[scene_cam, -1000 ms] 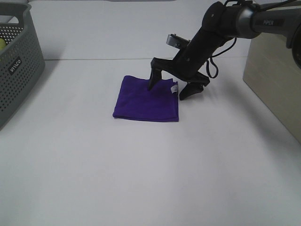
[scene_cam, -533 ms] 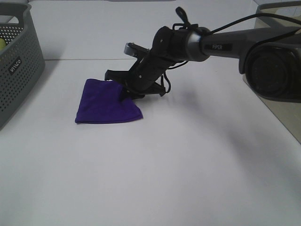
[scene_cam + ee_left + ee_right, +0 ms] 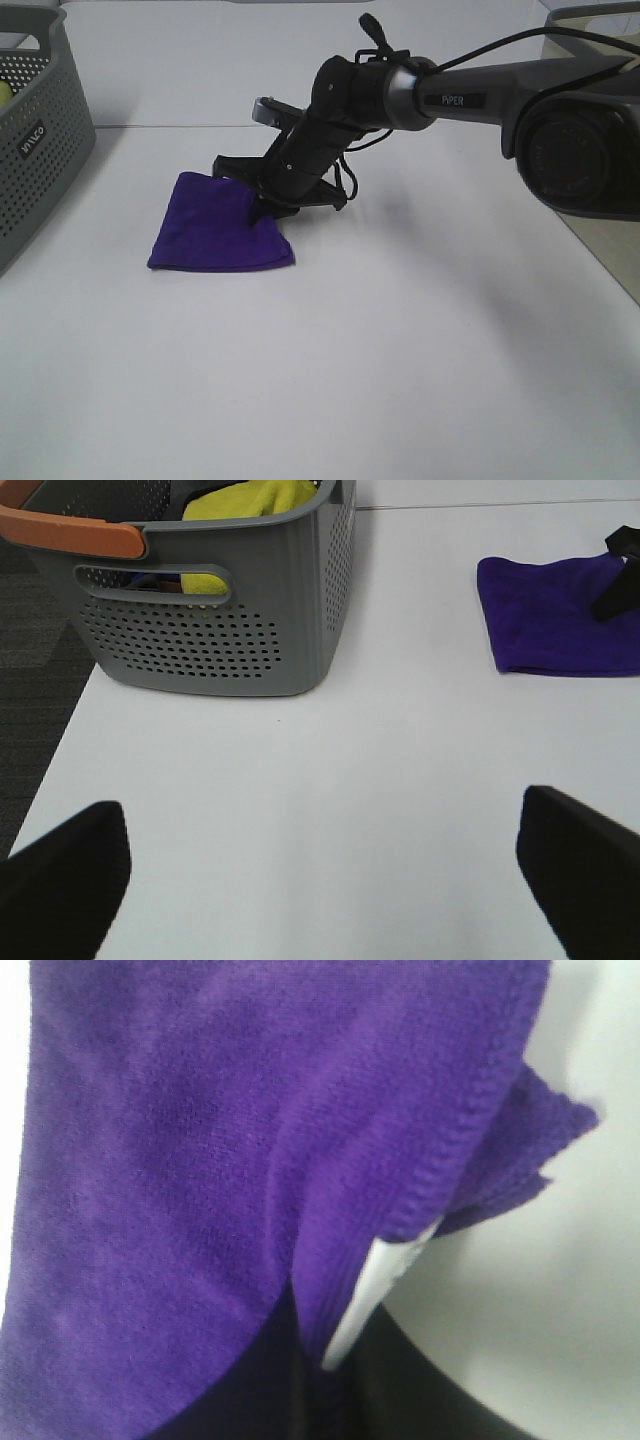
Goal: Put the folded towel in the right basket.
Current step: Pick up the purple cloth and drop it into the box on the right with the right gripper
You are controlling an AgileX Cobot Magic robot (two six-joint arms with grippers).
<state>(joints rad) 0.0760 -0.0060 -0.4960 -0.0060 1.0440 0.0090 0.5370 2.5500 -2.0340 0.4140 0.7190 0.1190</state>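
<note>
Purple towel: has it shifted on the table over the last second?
Yes. The purple towel has slid left, toward the grey basket at the left edge of the exterior high view, pinched by the right gripper.

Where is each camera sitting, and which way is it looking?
High camera: up over the table, looking down at the towel and grey basket; the right gripper and its arm show.
Left wrist camera: low on the left arm, facing basket and towel; the open left gripper shows.
Right wrist camera: right against the towel and its white label; dark fingers peek in.
All three share the towel.
</note>
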